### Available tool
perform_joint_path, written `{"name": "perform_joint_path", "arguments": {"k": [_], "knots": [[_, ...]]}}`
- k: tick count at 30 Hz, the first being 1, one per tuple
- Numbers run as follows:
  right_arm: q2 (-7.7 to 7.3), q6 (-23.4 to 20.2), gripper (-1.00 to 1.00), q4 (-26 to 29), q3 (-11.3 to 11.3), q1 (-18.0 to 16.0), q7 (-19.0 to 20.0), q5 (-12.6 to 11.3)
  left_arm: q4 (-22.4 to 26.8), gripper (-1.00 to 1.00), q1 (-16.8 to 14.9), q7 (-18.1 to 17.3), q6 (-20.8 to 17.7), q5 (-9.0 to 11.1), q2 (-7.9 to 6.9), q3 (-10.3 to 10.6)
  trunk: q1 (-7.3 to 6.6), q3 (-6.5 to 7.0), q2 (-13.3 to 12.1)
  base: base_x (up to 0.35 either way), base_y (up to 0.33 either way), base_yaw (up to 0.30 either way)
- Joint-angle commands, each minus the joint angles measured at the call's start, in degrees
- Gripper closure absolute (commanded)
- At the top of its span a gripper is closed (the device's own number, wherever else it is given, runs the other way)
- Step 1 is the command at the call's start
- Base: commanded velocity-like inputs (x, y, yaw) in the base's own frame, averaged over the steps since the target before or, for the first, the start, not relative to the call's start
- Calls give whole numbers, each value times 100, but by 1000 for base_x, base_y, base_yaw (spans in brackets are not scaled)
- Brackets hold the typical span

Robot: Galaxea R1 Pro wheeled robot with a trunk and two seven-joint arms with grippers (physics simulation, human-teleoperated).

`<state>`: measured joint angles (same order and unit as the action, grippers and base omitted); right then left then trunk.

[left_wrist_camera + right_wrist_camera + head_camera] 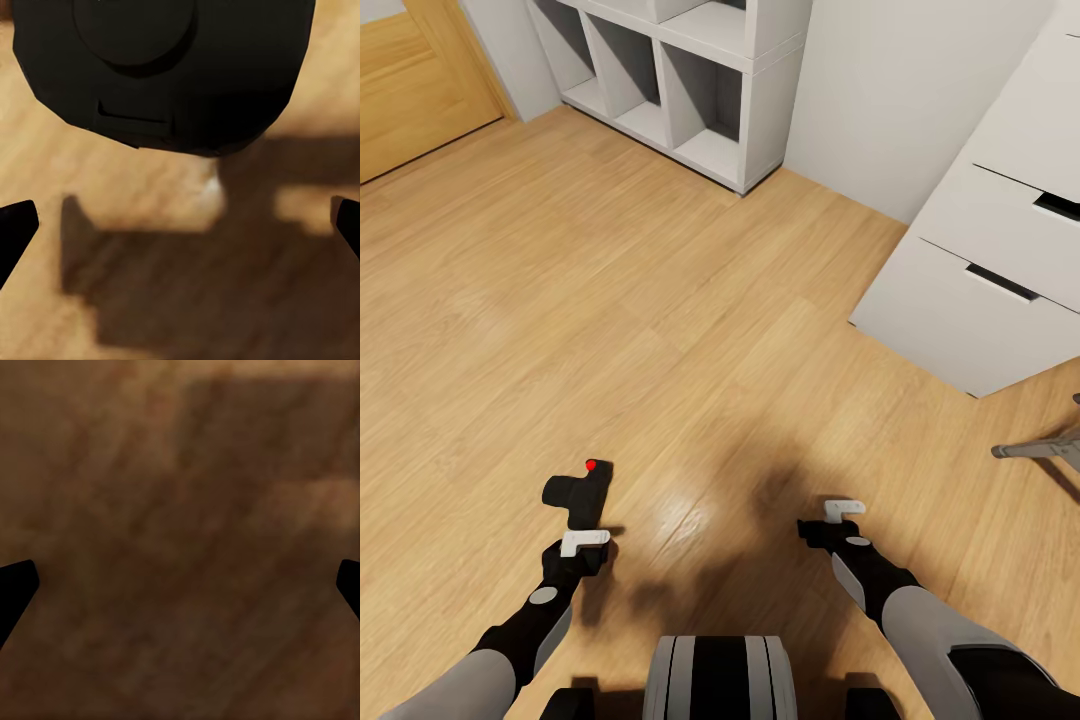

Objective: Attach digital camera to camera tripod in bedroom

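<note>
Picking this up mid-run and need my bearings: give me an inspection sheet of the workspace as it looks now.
Surface: light wood floor, with shadows under the arms.
Job's things: digital camera, red dot up, at the tip of the left arm and on the floor. A grey leg at the head view's right edge is probably the camera tripod.
Clutter: nothing seen.
Grippers: left tool has its fingers spread wide, with the camera just beyond them; a grip is not confirmed. Right tool is open with nothing in it.
Cables: nothing seen.
Surroundings: white cubby shelf ahead, white drawer unit to the right, wooden door far left.
</note>
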<state>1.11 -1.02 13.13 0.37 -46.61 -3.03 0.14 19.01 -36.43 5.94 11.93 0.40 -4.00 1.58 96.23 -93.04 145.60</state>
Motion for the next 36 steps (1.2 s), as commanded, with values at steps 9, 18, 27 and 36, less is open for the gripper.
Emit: {"name": "perform_joint_path", "arguments": {"k": [9, 18, 27, 36], "knots": [[5, -42, -100, -51, -2, -1, -66, 71, -3, -100, 1, 36, 18, 9, -3, 18, 1, -3, 0, 1, 0, 0], [-3, -39, -100, -47, -2, 0, -66, 66, -3, -100, 0, 35, 2, -2, 11, 18, 1, -3, 0, 141, 86, 0], [-1, -38, -100, -47, -2, 2, -66, 65, -3, -100, 0, 38, 2, -5, 13, 18, 1, -3, 0, 66, 47, 0], [-9, -38, -100, -47, -2, 3, -66, 72, -4, -100, 2, 38, 4, -12, 21, 18, 1, -3, 0, 3, 2, 0]]}}
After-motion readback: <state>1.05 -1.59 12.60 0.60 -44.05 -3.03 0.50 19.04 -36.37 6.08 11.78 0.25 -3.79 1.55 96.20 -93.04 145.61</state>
